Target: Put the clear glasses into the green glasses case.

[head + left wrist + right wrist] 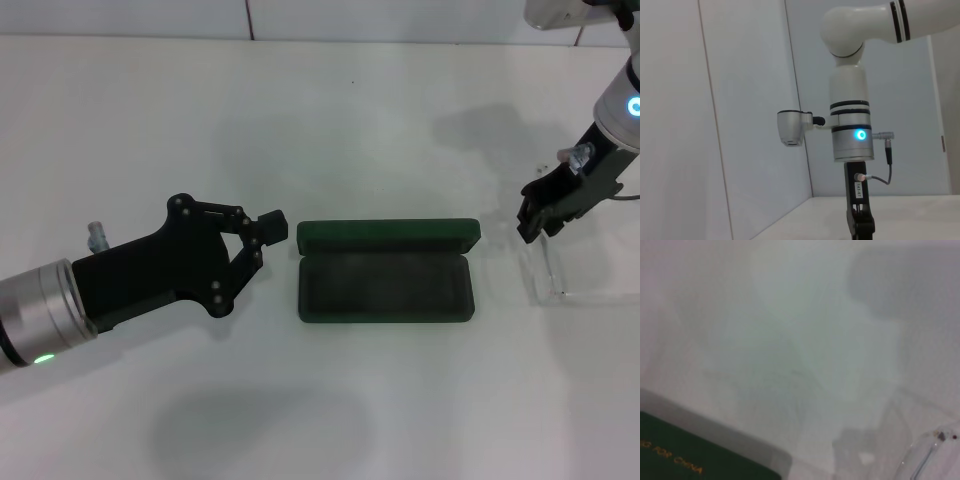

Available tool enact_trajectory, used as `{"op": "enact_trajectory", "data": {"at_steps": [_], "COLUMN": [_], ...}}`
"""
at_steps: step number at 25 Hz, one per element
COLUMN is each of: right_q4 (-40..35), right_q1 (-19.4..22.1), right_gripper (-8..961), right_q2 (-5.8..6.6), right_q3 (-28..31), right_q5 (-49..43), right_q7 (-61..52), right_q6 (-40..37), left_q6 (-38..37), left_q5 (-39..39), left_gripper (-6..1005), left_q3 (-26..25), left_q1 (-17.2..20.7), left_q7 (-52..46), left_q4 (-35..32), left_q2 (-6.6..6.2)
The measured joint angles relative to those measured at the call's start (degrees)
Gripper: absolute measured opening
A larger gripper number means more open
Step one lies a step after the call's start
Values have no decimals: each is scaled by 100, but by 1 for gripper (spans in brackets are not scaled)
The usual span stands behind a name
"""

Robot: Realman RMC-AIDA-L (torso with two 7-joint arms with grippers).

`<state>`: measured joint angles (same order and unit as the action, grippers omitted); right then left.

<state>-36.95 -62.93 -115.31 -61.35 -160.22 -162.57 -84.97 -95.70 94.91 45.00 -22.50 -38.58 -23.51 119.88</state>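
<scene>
The green glasses case (385, 288) lies open in the middle of the table, its lid (388, 234) folded back on the far side. A corner of the lid with gold lettering (690, 462) shows in the right wrist view. The clear glasses (562, 272) rest on the table just right of the case, and a piece of their clear frame (922, 460) also appears in the right wrist view. My right gripper (536, 218) hangs directly over their far-left end; contact cannot be made out. Just left of the case, my left gripper (266, 238) is shut and empty, a small gap from it.
The white table (320, 120) ends at a pale wall at the back. My right arm (850, 135) stands upright in the left wrist view, with its gripper (860, 225) at the lower edge.
</scene>
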Motion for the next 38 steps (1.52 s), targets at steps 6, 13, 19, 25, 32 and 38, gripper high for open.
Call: {"op": "enact_trajectory", "data": {"at_steps": [6, 13, 19, 25, 32, 38], "right_q4": [-19, -183, -523, -622, -671, -692], "right_q1": [0, 54, 228, 364, 482, 531], "right_gripper": [261, 232, 131, 86, 79, 80], "right_q2": [0, 0, 0, -5, -15, -17], "right_q3": [4, 8, -20, -19, -260, -334], "right_q5": [0, 9, 76, 89, 99, 94], "right_q7": [-10, 8, 54, 73, 113, 195], "right_q6": [-69, -197, -358, -422, -436, -431], "left_q6": [6, 8, 8, 8, 4, -1], "left_q5": [1, 1, 1, -1, -9, -9], "left_gripper": [22, 21, 21, 21, 21, 21], "left_q3": [0, 0, -2, -3, 0, 0], "left_q1": [0, 0, 0, 0, 0, 7], "left_q7": [0, 0, 0, 0, 0, 0], "left_q4": [12, 24, 53, 58, 75, 107], "left_q2": [0, 0, 0, 0, 8, 9]}}
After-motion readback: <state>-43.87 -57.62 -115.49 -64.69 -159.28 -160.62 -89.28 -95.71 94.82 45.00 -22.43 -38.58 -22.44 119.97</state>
